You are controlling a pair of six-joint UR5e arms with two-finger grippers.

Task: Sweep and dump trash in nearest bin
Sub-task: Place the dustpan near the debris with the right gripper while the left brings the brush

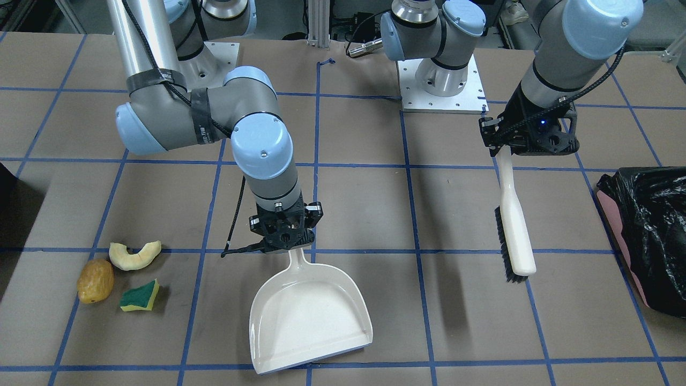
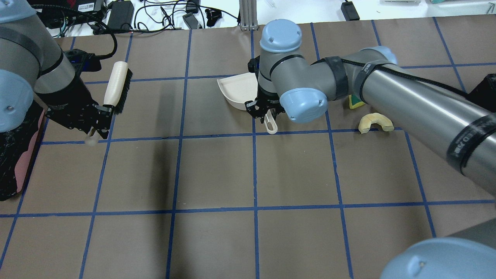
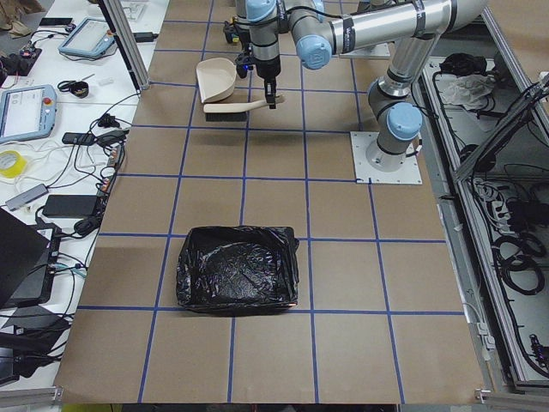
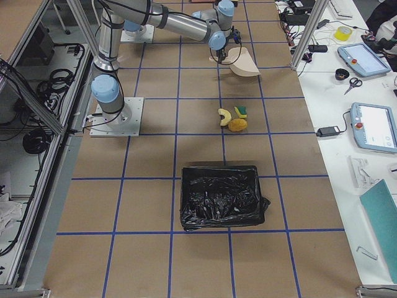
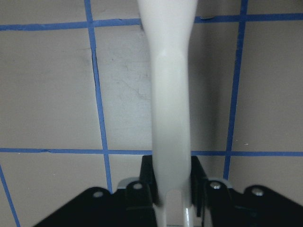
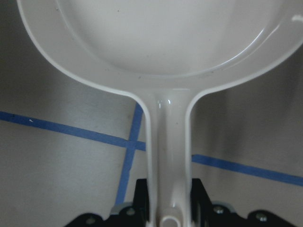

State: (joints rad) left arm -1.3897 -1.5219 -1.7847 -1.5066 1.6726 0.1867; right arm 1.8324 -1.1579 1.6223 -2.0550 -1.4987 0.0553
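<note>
The trash lies together on the table: a yellow-brown lump [image 1: 95, 281], a pale crescent slice [image 1: 135, 254] and a green-and-yellow sponge piece [image 1: 140, 295]. My right gripper [image 1: 289, 241] is shut on the handle of a white dustpan [image 1: 311, 321], which sits a grid square away from the trash with its mouth facing away from me. In the right wrist view the handle [image 6: 168, 156] runs between the fingers. My left gripper [image 1: 504, 153] is shut on a white brush [image 1: 515, 236] held above the table, bristles sideways. The overhead view hides the lump behind my right arm.
A black-lined bin [image 1: 646, 230] stands at the table end on my left, close to the brush. Another black-lined bin [image 4: 220, 195] stands at the right end, near the trash [image 4: 234, 118]. Blue tape lines grid the brown tabletop [image 2: 217, 174].
</note>
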